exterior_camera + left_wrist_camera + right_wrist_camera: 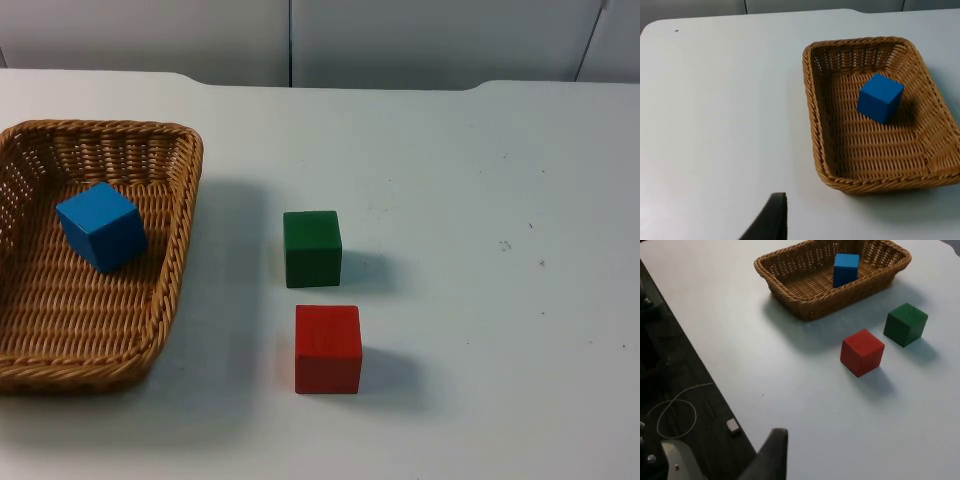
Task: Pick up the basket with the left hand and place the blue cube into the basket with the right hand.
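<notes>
Top view has the blue wooden cube (101,226) already sitting inside the woven wicker basket (176,240), which rests flat on the white table top (470,190). So the cube part looks done, and neither arm is holding anything.

Left gripper (771,219) hangs over bare table, well clear of the basket's near rim; right gripper (771,454) is pulled back near the table edge. Only one black fingertip of each shows, so I can't tell if either is spread or closed.

If anything's left, I'd say it's just parking both arms. Best to lift straight away, so nothing clips the rim, the green wooden cube (312,248) or the red wooden cube (328,348) beside it.
</notes>
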Robot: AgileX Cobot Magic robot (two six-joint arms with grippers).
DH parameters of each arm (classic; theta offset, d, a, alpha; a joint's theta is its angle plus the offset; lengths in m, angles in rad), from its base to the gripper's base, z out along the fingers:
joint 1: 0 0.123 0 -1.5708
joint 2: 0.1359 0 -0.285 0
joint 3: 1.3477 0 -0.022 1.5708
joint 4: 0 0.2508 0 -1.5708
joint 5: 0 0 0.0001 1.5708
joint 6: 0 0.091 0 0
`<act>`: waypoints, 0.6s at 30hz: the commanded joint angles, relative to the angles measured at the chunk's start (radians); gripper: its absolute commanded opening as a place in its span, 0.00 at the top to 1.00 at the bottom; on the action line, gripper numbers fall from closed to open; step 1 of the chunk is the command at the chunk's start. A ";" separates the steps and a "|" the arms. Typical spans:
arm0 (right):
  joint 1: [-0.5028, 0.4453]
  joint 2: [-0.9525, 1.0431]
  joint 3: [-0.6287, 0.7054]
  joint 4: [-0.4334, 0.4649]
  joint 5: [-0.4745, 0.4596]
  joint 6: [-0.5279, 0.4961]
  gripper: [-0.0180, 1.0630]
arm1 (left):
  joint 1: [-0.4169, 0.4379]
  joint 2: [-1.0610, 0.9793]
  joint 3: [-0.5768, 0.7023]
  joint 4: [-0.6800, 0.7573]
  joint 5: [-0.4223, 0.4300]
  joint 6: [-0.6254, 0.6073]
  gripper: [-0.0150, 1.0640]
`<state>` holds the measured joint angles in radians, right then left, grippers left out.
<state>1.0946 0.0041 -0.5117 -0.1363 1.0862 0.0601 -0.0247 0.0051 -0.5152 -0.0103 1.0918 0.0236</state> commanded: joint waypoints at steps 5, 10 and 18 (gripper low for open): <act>-0.004 -0.004 0.005 0.004 -0.009 -0.008 0.06 | -0.006 -0.005 0.002 -0.008 -0.014 0.000 0.01; -0.004 -0.004 0.005 0.004 -0.009 -0.008 0.06 | -0.006 -0.005 0.002 -0.008 -0.014 0.000 0.01; -0.004 -0.004 0.005 0.004 -0.009 -0.008 0.06 | -0.006 -0.005 0.002 -0.008 -0.014 0.000 0.01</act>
<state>1.0946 0.0041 -0.5117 -0.1363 1.0862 0.0601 -0.0247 0.0051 -0.5152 -0.0103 1.0918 0.0254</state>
